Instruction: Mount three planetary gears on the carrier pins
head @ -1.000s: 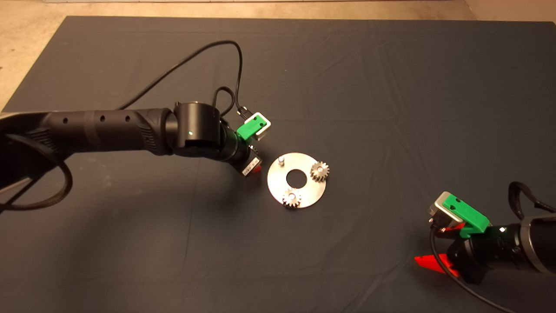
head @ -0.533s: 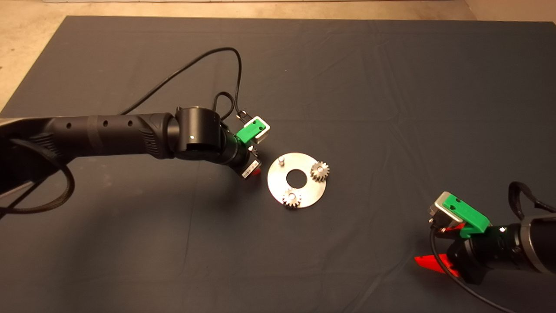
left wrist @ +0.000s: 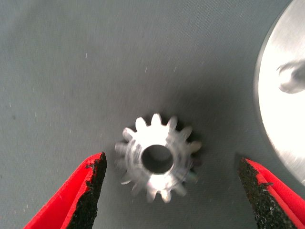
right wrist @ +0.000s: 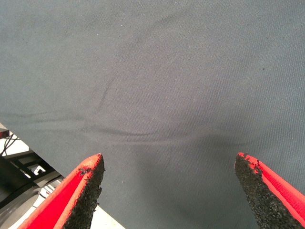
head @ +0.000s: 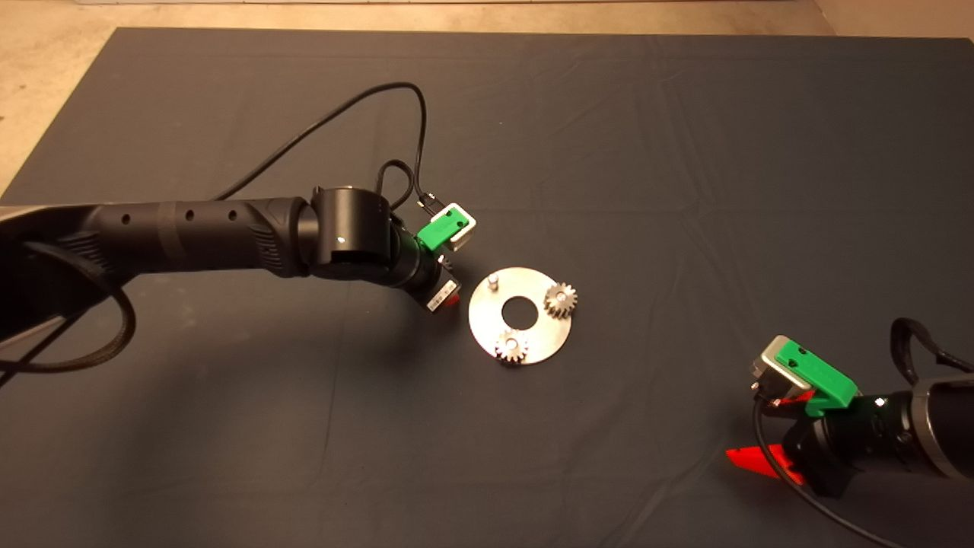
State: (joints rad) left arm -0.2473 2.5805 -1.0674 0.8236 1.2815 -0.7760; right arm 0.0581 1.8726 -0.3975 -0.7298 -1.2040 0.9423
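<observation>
The loose gear (left wrist: 157, 160) lies flat on the dark mat (head: 685, 152), bore facing up, just beside the rim of the steel disc (head: 487, 323) but not touching it. In the left wrist view the gear sits between the two red fingers (left wrist: 81, 191) of the left gripper (left wrist: 174, 191), with a clear gap of mat on each side; the fingers are spread wide and neither black pad touches the teeth. In the head view this gear is hidden under the gripper body.

The disc lies flat near the middle of the mat, with a round central hole. Two gears are seated on it: one gear (head: 561, 300) at the edge of the disc facing the right arm, and another gear (head: 511, 348) at the edge nearest the camera. The third pin (head: 493, 282) stands bare and upright on the side of the disc nearest the left gripper; it also appears in the left wrist view as a blurred stud (left wrist: 291, 78) on the bright plate.

The left arm (head: 198, 243) reaches in from the left edge of the head view, its gripper (head: 449, 297) pointing down at the mat beside the disc, and a black cable (head: 335, 114) loops above it.

The right gripper (head: 761, 462) waits at the lower right of the head view, well apart from the disc. Its fingers (right wrist: 76, 191) are spread wide over bare mat and hold nothing.
</observation>
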